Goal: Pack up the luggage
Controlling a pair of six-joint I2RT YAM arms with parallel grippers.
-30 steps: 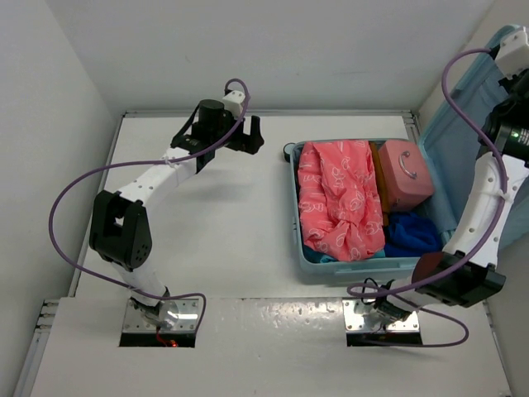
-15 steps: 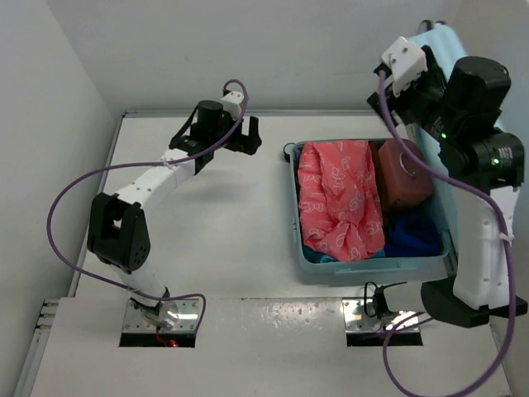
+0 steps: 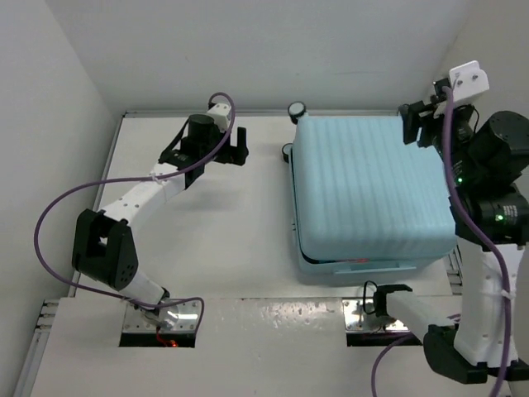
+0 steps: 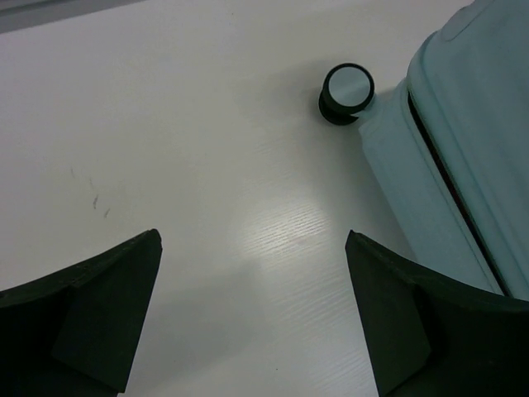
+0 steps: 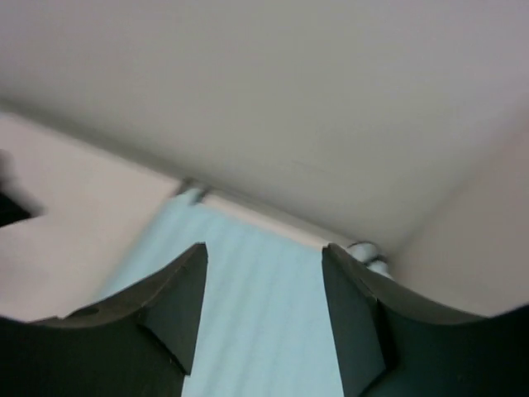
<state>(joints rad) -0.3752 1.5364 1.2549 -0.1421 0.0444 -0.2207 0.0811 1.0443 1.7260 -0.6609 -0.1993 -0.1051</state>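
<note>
Luggage: the luggage lies flat on the right half of the table, closed, with its ribbed aqua shell facing up and its near edge toward the arm bases.
Seam: a dark line runs between the two shells along the left side, clear in the left wrist view. At the near edge a thin pink strip shows in the seam, too small to tell what it is.
Wheels: two black wheels sit at the far left corner, one past the far edge and one on the left side.
Left gripper: the left gripper is spread as wide as it goes, with nothing between its fingers. It hovers over bare table to the left of the luggage, pointed toward it and near the side wheel — touching neither.
Right gripper: the right gripper hangs high over the far right corner of the luggage. Its fingers stand apart and pinch nothing. Through the gap the wrist view shows ribbed shell below and the wall beyond — it is clear of the shell.
Right wrist view: blurred, so fine detail there cannot be told.
</note>
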